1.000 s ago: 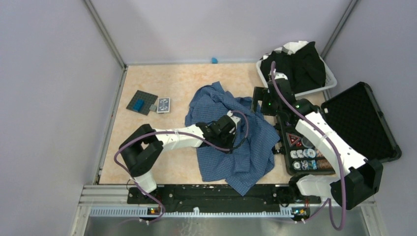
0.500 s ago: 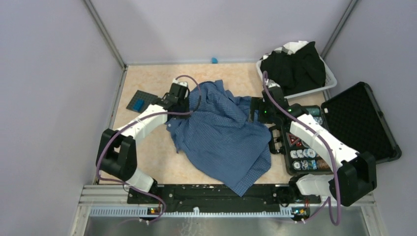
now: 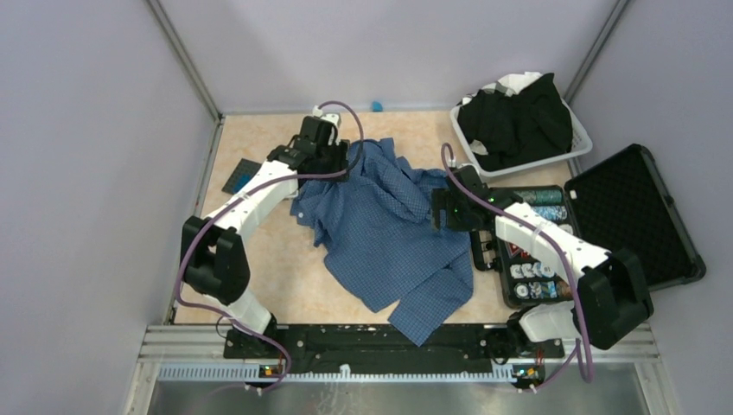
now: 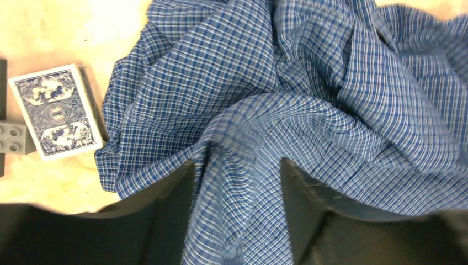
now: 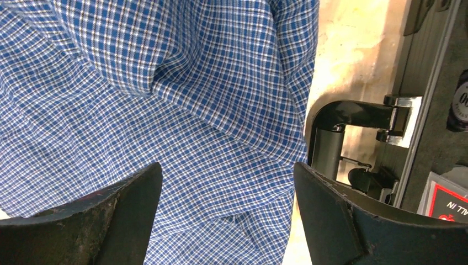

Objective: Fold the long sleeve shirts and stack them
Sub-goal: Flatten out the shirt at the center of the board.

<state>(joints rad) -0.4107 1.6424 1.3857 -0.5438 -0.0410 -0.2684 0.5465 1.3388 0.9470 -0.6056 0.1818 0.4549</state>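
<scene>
Blue checked shirt [image 3: 389, 233] lies under left pincer [image 4: 234, 165] and right pincer [image 5: 227, 165], both apart; red label [image 5: 447, 201] reads "IN"

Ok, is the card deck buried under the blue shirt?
No, the left wrist view shows the card deck lying uncovered on the table beside the blue shirt.

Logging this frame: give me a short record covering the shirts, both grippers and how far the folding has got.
blue shirt: crumpled and unfolded, mid-table
black shirts: heaped in the white basket, far right
left gripper: open, over the shirt's far left part
right gripper: open wide, above the shirt's right edge, next to the case
stack: none started
clutter: card deck beside the shirt's left edge
</scene>
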